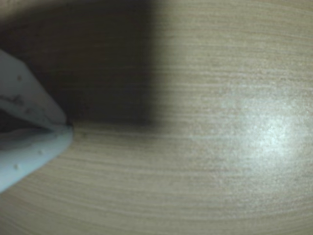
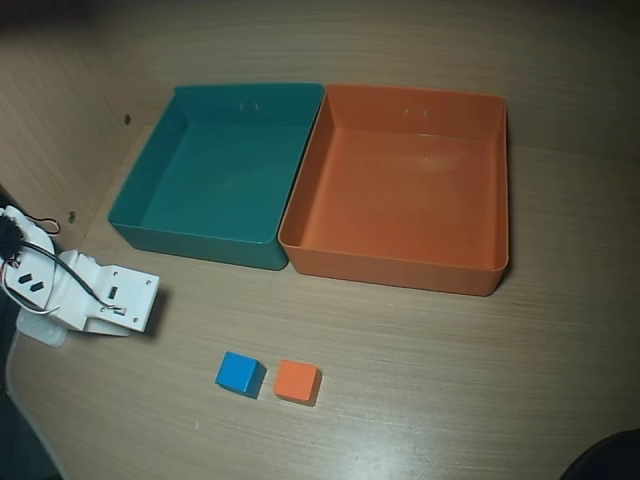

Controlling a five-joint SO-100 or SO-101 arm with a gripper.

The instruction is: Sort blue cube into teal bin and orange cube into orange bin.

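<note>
— Small matte bright blue cube (image 2: 240, 373) and same-sized plain orange cube (image 2: 297, 381): side by side on the pale wood-grain tabletop (image 2: 450, 400), barely apart, off to the right of the white two-finger claw (image 1: 68, 126) in the overhead view, and a little nearer the camera's bottom edge.

— And the claw itself?

— Parked low by the table's left edge. In the wrist view, fingertips pressed together, pinching nothing.

— Bins?

— Large shallow teal plastic bin (image 2: 200, 238) and large shallow orange plastic bin (image 2: 400, 268), walls touching, both empty, beyond the cubes as seen from the overhead view's bottom edge.

— Handling?

— Probably light, stiff, not fragile; matte faces likely grippy enough. Best taken across two opposite flat faces, square on, not by the corners.

— Any catch?

— Narrow gap between the cubes. Safer on the near and far faces, to avoid nudging the neighbour.
</note>
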